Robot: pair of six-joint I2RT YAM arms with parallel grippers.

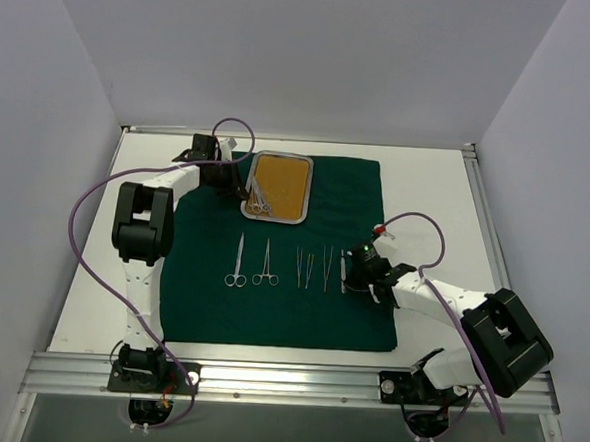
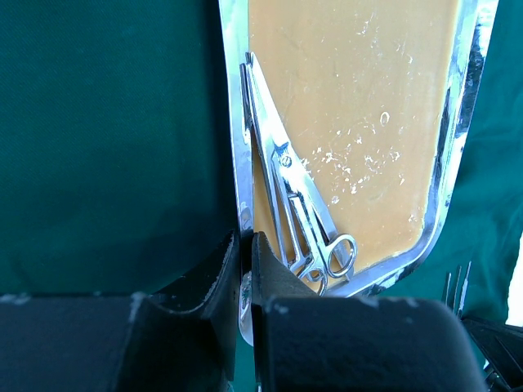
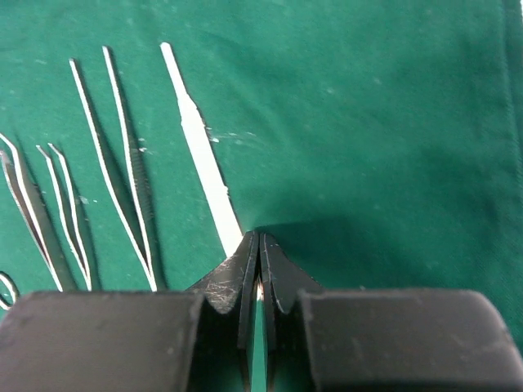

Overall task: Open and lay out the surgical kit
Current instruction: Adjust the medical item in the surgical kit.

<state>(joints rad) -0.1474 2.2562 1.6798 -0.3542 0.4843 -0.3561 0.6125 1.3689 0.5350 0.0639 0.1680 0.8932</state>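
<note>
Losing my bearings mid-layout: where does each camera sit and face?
Top external: above, behind the bases, looking down on green cloth, steel tray, both arms.
Left wrist: looks along left gripper, shut on the tray rim; scissors inside.
Right wrist: looks along right gripper, shut on a flat instrument beside tweezers.
Shared: tray, top and left wrist.

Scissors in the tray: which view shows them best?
Left wrist: the scissors lie close up along the tray's left rim, blades and finger rings distinct. Top external shows them only small, though recognisable. Right wrist does not show them.
</note>
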